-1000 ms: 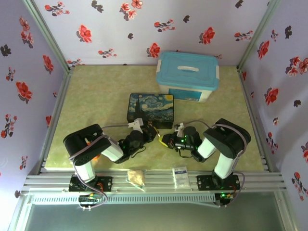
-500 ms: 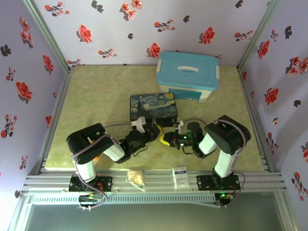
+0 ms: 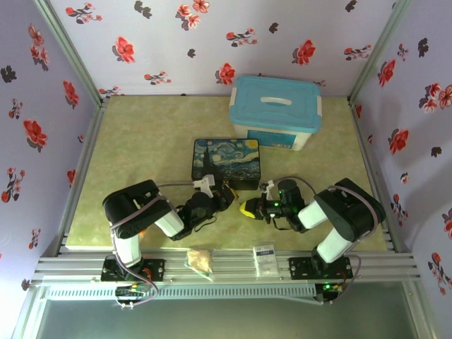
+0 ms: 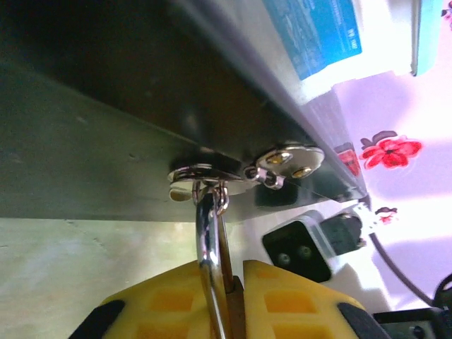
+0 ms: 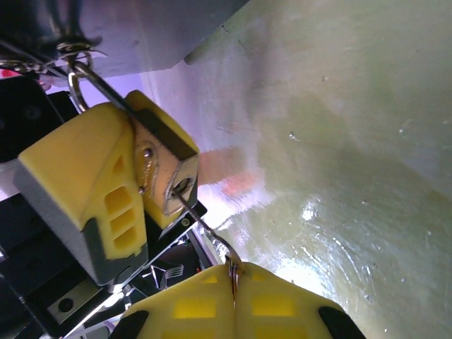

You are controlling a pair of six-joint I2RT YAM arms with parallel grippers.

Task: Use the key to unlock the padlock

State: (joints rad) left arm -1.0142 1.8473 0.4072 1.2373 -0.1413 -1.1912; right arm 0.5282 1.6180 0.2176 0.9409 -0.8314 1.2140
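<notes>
The left pincer (image 4: 227, 305) clamps the padlock (image 5: 164, 166) and the right pincer (image 5: 234, 296) pinches the key (image 5: 202, 223), tip in the keyhole; an off-axis twist could bend that key or slip it.

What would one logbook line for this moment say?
left gripper: shut on padlock | right gripper: shut on key | key tip at keyhole | shackle through hasp of starry-night tin

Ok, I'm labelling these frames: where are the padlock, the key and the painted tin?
padlock (image 5: 159, 174), right wrist view, on the brass body beside the keyhole
key (image 5: 205, 228), right wrist view, middle of the thin blade
painted tin (image 3: 226, 159), top external view, on its lid
</notes>
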